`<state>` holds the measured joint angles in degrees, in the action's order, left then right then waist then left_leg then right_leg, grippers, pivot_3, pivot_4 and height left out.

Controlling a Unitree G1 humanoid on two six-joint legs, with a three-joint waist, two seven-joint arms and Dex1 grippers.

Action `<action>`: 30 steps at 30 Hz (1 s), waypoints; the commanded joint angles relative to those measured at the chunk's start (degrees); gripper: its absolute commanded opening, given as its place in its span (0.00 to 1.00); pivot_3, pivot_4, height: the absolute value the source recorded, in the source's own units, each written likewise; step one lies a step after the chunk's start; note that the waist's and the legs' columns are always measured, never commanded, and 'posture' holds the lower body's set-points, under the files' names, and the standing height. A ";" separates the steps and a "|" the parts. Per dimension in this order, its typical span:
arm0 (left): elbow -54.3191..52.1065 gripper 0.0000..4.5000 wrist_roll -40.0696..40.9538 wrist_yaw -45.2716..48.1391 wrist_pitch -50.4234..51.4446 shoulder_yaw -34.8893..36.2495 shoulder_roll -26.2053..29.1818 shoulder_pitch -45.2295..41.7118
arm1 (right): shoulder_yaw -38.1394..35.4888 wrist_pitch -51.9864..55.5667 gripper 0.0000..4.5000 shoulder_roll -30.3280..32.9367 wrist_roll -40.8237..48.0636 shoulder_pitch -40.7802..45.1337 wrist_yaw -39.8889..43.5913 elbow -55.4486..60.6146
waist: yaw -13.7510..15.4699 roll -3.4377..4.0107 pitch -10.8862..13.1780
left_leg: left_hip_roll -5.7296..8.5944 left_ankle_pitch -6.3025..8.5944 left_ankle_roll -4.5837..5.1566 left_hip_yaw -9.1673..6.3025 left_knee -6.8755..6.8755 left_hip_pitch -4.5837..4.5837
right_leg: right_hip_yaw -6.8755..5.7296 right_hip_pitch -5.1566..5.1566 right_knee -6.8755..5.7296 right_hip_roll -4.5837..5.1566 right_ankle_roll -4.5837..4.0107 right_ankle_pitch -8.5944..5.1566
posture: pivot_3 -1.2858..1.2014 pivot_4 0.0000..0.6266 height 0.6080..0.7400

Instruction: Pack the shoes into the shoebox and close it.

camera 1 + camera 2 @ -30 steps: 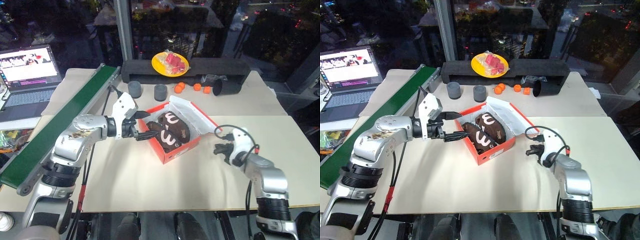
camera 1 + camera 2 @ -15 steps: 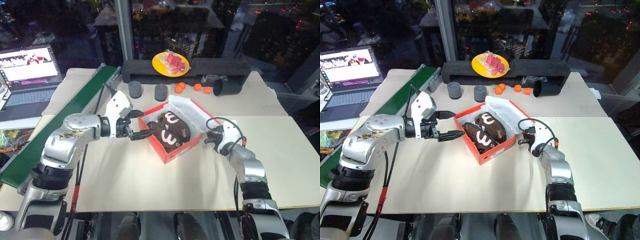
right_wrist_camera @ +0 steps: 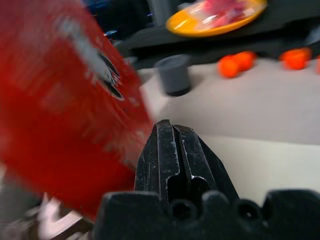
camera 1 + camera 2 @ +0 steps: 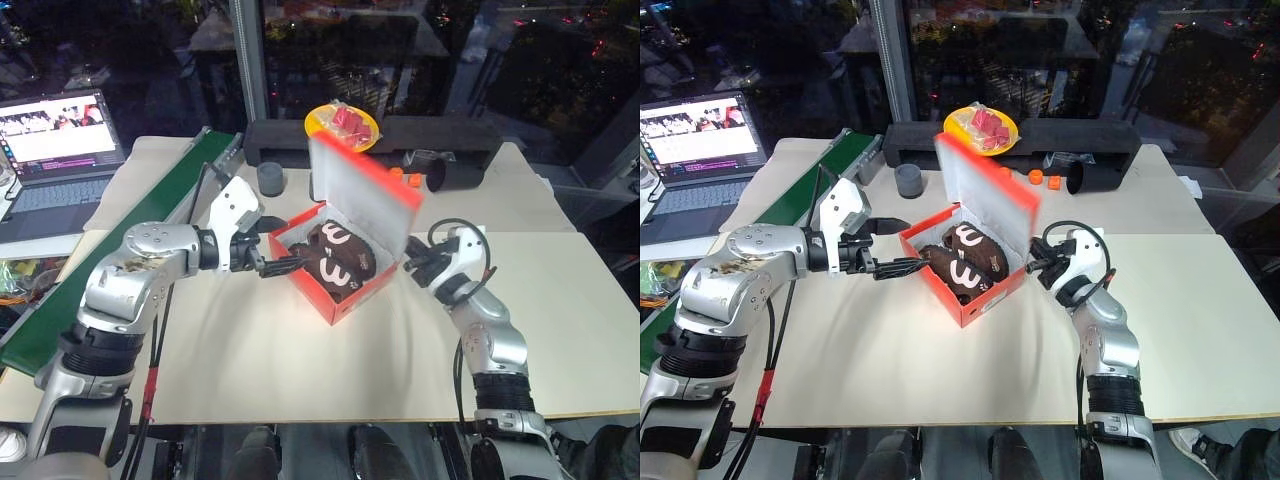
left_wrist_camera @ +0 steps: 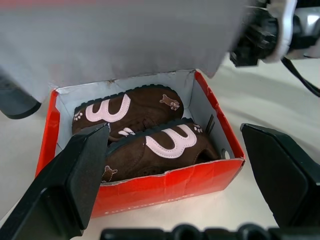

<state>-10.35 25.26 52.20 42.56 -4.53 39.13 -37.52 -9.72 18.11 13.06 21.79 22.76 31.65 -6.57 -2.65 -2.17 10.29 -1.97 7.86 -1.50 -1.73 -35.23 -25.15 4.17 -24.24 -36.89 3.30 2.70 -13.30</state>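
Table [image 4: 300,370]: raised lid [image 4: 362,190] hides orange balls.

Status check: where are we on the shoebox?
Left end effector open at the box's end. Right end effector shut behind raised lid. Shoes inside shoebox. Nothing blocking.

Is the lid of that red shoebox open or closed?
Open: the lid stands raised above the shoebox, both shoes visible inside.

We see a yellow plate [image 4: 341,126] at the far side, an open laptop [image 4: 58,150] far left, orange balls [image 4: 404,176] beside a black cylinder [image 4: 458,174].
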 commanded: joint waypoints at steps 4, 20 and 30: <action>-2.38 1.00 1.12 -2.45 0.88 3.04 -0.31 0.81 | 4.96 5.51 0.01 0.20 1.42 3.29 1.27 5.97 | -0.14 0.00 0.00 | -0.01 0.00 0.00 0.00 -0.01 0.02 | 0.00 0.00 -0.03 -0.01 0.00 0.00 | 0.52 0.24 1.00; -7.72 1.00 1.57 -11.72 1.15 5.59 -4.54 9.04 | 18.03 11.94 0.24 2.09 -7.11 9.58 3.96 0.27 | 0.38 -0.10 -0.07 | 0.01 0.00 0.00 -0.05 -0.07 0.12 | -0.06 0.13 -0.11 0.02 -0.01 0.00 | 0.52 0.24 1.00; -6.22 1.00 -0.91 -15.19 -7.69 7.86 -8.42 17.43 | 3.78 24.47 0.99 10.69 -0.43 1.11 -0.68 23.70 | 0.44 -0.10 -0.07 | 0.01 0.00 0.00 -0.04 -0.06 0.04 | -0.05 0.04 -0.11 0.03 -0.03 0.01 | 0.52 0.24 1.00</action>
<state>-15.95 24.18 37.69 37.16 1.32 31.23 -20.88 -1.26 40.89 22.49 19.43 24.56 32.56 11.61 -2.22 -2.27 10.23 -1.96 7.87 -1.50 -1.77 -35.29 -25.11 4.12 -24.20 -36.98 3.33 2.68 -13.29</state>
